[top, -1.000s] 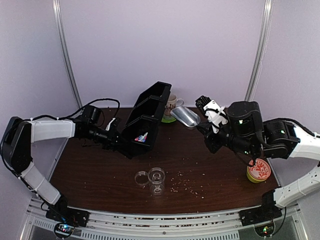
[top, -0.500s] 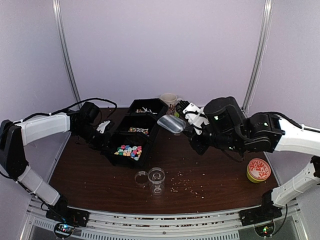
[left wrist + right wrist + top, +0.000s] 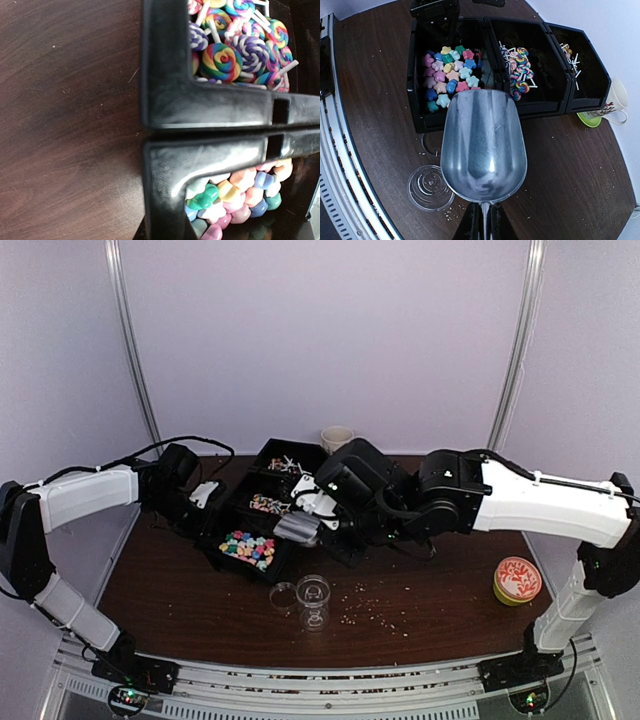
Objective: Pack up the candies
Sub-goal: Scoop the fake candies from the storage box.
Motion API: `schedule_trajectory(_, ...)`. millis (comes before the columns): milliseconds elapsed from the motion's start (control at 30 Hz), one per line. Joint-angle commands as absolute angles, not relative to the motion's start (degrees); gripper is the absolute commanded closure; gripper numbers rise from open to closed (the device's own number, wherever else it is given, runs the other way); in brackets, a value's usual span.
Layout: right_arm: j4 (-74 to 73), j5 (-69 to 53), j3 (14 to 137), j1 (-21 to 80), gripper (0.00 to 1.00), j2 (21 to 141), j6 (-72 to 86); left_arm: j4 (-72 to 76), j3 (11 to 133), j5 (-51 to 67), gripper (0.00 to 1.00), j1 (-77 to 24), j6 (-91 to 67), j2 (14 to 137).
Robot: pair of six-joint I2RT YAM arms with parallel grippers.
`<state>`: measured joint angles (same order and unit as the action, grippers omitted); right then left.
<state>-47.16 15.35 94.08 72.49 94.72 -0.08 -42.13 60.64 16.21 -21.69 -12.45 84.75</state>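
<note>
Pastel star candies (image 3: 447,75) fill the front compartment of the black tray (image 3: 427,125); swirl lollipops (image 3: 520,70) lie in the middle one, a few sticks (image 3: 570,54) in the far one. Judgement: pieces are light, hard, loose and apt to roll, so better scooped than pinched. Right gripper (image 3: 482,222) is clamped on the handle of the metal scoop (image 3: 482,145), empty, held over the tray's right wall. Left gripper (image 3: 208,498) sits at the tray's left wall, apparently gripping it; fingers not visible. Clear jar (image 3: 313,602) stands empty in front of the tray
</note>
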Motion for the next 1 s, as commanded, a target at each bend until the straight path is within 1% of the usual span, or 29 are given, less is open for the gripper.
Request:
schedule_trajectory(0,-52.5,14.0,100.0,73.3,1.0,97.8,-0.1,-31.2,62.6,18.2,1.0,-21.6,-10.7,81.8)
schedule_trajectory(333,-58.8,12.8,109.4,73.7,1.0,106.7,1.0,-30.8,62.3,17.6,1.0,-21.6,-10.6,81.5)
schedule_trajectory(967,-61.6,14.8,115.8,73.6,1.0,113.6,2.0,-30.7,62.2,16.7,1.0,-21.6,-10.2,80.1)
